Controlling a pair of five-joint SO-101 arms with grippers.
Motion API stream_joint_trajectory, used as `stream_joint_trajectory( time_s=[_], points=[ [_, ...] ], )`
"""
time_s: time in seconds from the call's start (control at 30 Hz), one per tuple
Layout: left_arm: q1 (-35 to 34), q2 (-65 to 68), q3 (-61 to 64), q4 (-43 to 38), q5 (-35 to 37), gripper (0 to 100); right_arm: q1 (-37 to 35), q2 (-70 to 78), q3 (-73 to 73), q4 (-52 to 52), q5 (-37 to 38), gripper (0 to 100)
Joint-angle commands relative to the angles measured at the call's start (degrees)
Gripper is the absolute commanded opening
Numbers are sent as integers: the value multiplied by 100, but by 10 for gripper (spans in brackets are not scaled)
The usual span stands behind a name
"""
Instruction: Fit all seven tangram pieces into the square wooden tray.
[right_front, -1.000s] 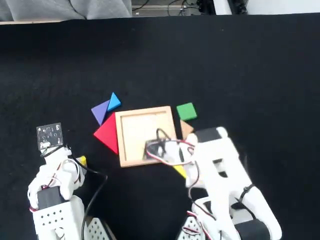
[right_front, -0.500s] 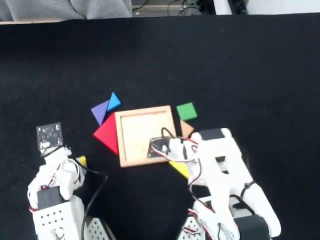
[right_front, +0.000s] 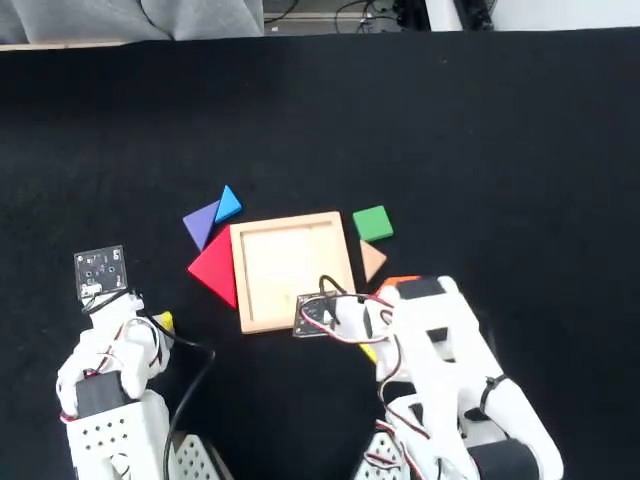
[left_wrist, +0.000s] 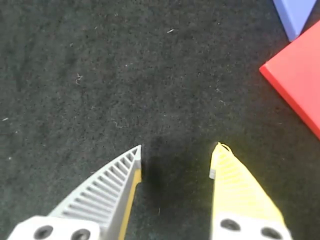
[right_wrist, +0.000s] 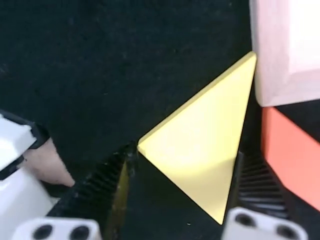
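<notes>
At the corner of the square wooden tray (right_front: 290, 268) nearest your right arm, the yellow triangle (right_wrist: 200, 145) sits with one tip just beside the tray's wall. Your right claw (right_wrist: 185, 154) has come down to the surface over the last second and is now astride that triangle. You cannot tell whether it has bitten down or is merely spread round it. The tray has stayed empty, so nothing is fitted yet and this looks like the first pick. An orange piece (right_wrist: 290, 160) lies close alongside and could get nudged. Round the tray, the red triangle (right_front: 213, 268), purple triangle (right_front: 202, 222), blue triangle (right_front: 229, 203), green square (right_front: 372, 222) and tan triangle (right_front: 372, 258) have not shifted. Your left claw (left_wrist: 177, 150) hangs partly open over bare black surface (right_front: 480, 140) near the red triangle.
</notes>
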Motion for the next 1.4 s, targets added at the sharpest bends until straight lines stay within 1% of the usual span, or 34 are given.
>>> stream_joint_trajectory(
  time_s=[0.0,0.07,0.27,0.33,0.5,0.6,0.67,0.77,0.83,0.97,1.1,1.23,1.3,1.37],
  points=[
    [-66,-18,48,-18,-9,227,-26,13,145,-378,-185,296],
    [-66,-18,48,-18,-9,227,-18,-4,145,-404,-202,277],
    [-66,-18,48,-18,-9,227,-18,-31,101,-484,-193,58],
    [-66,-18,48,-18,-9,227,-18,-31,-154,-316,-193,11],
    [-66,-18,48,-18,-9,227,0,-40,-1745,1275,-211,32],
    [-66,-18,48,-18,-9,227,-26,-40,-2686,1829,-273,32],
    [-66,-18,48,-18,-9,227,-53,-13,-3125,1811,-633,32],
    [-66,-18,48,-18,-9,227,-352,4,-3582,1705,-1222,32],
    [-66,-18,48,-18,-9,227,-712,13,-3741,1495,-1565,32],
    [-66,-18,48,-18,-9,227,-1609,163,-3767,633,-2286,32],
    [-66,-18,48,-18,-9,227,-2180,1059,-3987,-9,-2796,32],
    [-66,-18,48,-18,-9,227,-2180,2325,-4646,-273,-3341,32],
    [-66,-18,48,-18,-9,227,-2092,2686,-5077,-70,-3508,29],
    [-66,-18,48,-18,-9,227,-2013,2703,-5402,202,-3587,29]
  ],
)
